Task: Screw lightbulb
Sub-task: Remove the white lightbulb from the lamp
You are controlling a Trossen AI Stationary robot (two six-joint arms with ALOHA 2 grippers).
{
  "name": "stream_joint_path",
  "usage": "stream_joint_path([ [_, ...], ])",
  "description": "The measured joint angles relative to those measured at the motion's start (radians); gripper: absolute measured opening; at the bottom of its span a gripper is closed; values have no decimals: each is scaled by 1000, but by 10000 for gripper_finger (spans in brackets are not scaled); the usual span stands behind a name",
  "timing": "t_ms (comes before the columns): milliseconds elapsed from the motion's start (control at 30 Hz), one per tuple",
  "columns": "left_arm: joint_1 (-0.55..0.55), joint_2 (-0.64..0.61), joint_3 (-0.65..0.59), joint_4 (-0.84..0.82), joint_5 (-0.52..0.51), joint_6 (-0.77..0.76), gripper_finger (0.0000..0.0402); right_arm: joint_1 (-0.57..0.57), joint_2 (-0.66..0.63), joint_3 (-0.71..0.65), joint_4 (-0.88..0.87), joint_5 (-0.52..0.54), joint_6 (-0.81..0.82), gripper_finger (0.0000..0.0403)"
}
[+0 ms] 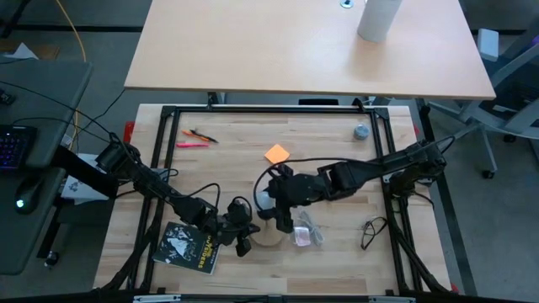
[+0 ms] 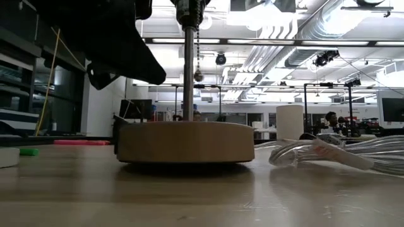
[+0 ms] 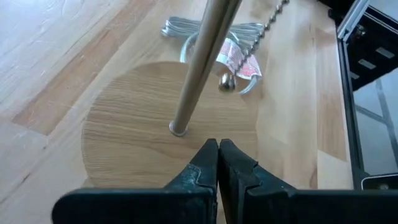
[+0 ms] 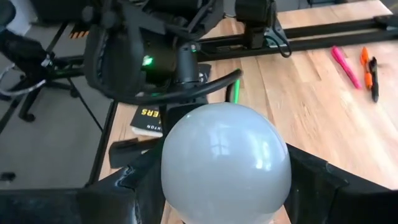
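The lightbulb (image 4: 225, 160), a white frosted globe, sits between the fingers of my right gripper (image 1: 271, 202), which is shut on it above the table's middle. Its threaded base is hidden. Just nearer stands a round wooden disc (image 3: 137, 134) with an upright metal rod (image 2: 188, 75) and a hanging bead chain (image 3: 249, 53). My left gripper (image 3: 217, 149) is shut and hovers over the disc's edge on the left side. In the low view it (image 2: 104, 69) hangs above the disc's top. My right gripper pinches the bulb's globe (image 4: 180, 186) between its two fingers (image 4: 134, 183), one on each side of the glass. It comes from the table's right side, slanting down. The bulb is lifted clear of the table and the disc.
A coiled silvery cord (image 1: 307, 232) lies right of the disc. An orange note (image 1: 276, 154) lies behind the bulb, pens (image 1: 198, 137) at the far left, a dark booklet (image 1: 187, 246) near the front left, and a small grey object (image 1: 361, 131) at the far right.
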Motion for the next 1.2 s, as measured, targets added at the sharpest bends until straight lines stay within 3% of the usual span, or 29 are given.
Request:
stream_joint_path([
  [533, 0, 0, 1, 5, -3, -8, 0, 0, 3, 0, 7, -10, 12, 244],
  [633, 0, 0, 1, 6, -3, -8, 0, 0, 3, 0, 5, -7, 29, 267],
  [900, -1, 0, 1, 10, -3, -9, 0, 11, 5, 0, -23, -28, 29, 384],
  [1200, -2, -7, 1, 12, -3, -15, 0, 3, 4, 30, -38, -26, -73, 392],
])
